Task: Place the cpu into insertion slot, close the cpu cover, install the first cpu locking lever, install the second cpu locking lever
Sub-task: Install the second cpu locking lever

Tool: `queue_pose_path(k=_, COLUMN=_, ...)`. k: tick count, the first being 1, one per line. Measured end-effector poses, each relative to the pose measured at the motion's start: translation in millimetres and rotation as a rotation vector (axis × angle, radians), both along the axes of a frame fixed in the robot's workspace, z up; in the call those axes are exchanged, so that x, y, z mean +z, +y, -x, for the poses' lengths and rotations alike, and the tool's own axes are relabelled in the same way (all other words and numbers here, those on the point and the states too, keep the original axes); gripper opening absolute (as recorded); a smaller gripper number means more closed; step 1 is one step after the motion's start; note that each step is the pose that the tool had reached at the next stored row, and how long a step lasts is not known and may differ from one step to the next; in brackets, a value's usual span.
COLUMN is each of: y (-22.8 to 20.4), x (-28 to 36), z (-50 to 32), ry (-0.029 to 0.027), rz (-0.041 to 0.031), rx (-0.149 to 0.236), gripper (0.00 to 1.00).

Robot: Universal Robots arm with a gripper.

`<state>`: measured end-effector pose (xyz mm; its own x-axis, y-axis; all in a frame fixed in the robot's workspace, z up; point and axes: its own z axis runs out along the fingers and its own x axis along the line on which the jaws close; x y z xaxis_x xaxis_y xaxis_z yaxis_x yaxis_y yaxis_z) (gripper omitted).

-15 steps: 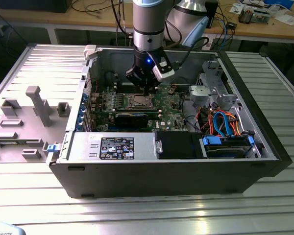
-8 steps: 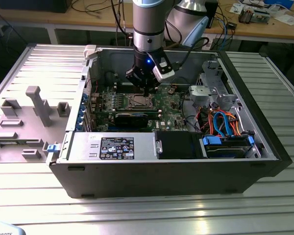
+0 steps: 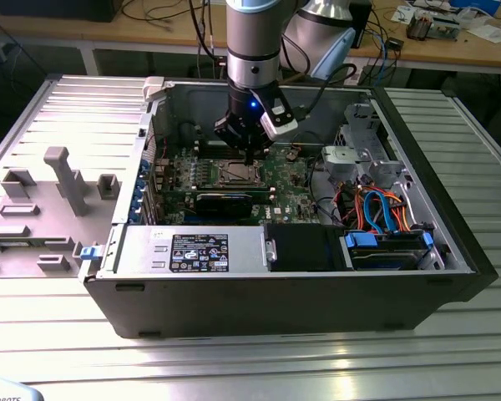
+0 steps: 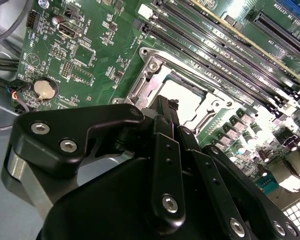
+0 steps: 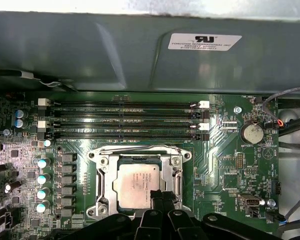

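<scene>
Inside an open black desktop computer case (image 3: pixel 301 301) lying on its side on a ribbed metal table (image 3: pixel 250 368), the arm's black two-fingered gripper (image 3: pixel 249 159) hangs low over the green circuit board (image 3: pixel 288 180). Its jaws are drawn together with nothing between them, the tips sitting at one edge of the small square silver-grey metal-topped cpu (image 5: pixel 136 185). That chip lies flat in the square, silver-bordered insertion slot (image 3: pixel 234 175), and the thin silvery metal cpu cover (image 5: pixel 102 182) is down around it, its window framing the chip's top. In the first wrist view four long dark memory slots (image 5: pixel 122 120) run side by side just beyond the socket, and a round silver coin battery (image 5: pixel 252 133) sits well apart on the board. Orange and blue cables (image 3: pixel 380 213) bunch at the exterior view's right.
</scene>
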<state>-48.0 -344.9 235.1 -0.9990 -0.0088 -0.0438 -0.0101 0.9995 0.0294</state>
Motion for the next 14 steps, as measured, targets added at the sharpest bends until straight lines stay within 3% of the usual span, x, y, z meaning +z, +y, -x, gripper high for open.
queue_pose_path(k=10, y=-1.0, x=5.0, z=2.2, ry=-0.0001, rz=-0.0005, rx=0.0, gripper=0.11)
queue_pose_path(k=14, y=-3.3, x=5.2, z=2.2, ry=0.0, rz=-0.0003, rx=-0.001, gripper=0.11)
